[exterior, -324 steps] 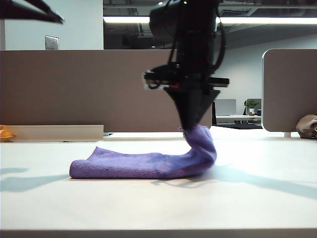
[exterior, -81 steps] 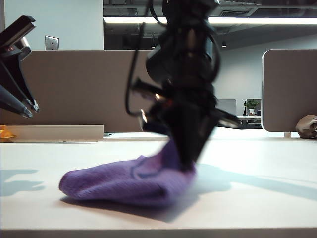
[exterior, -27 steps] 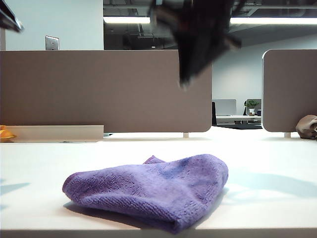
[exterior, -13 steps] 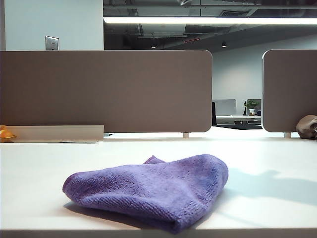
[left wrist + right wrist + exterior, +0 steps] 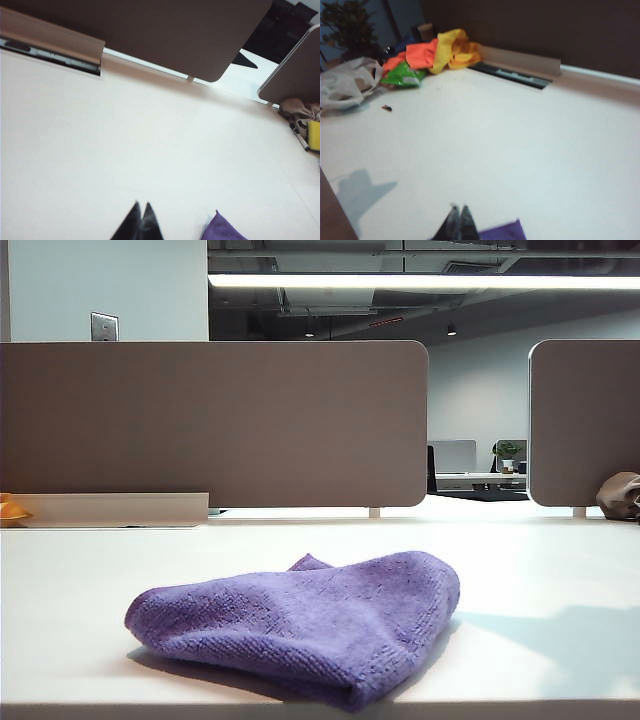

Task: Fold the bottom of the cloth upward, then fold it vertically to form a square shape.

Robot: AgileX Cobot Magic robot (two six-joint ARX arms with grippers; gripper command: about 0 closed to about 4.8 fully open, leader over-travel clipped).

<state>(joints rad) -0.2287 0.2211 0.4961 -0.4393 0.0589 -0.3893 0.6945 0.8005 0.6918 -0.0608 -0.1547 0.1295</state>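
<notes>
Exterior view: cloth (image 5: 300,625) folded, long axis left-right.

The white table (image 5: 560,570) bears the folded purple cloth (image 5: 300,625), lying loose near its front edge.

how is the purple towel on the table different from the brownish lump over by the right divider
The fuzzy purple microfibre cloth is wide, low and folded; the brownish-grey lump is small, rounded and bunched. The cloth lies near the table's front middle; the lump sits at its far right edge. Both look soft and lie untouched: the left gripper and right gripper hang above the table, jaws shut.
</notes>
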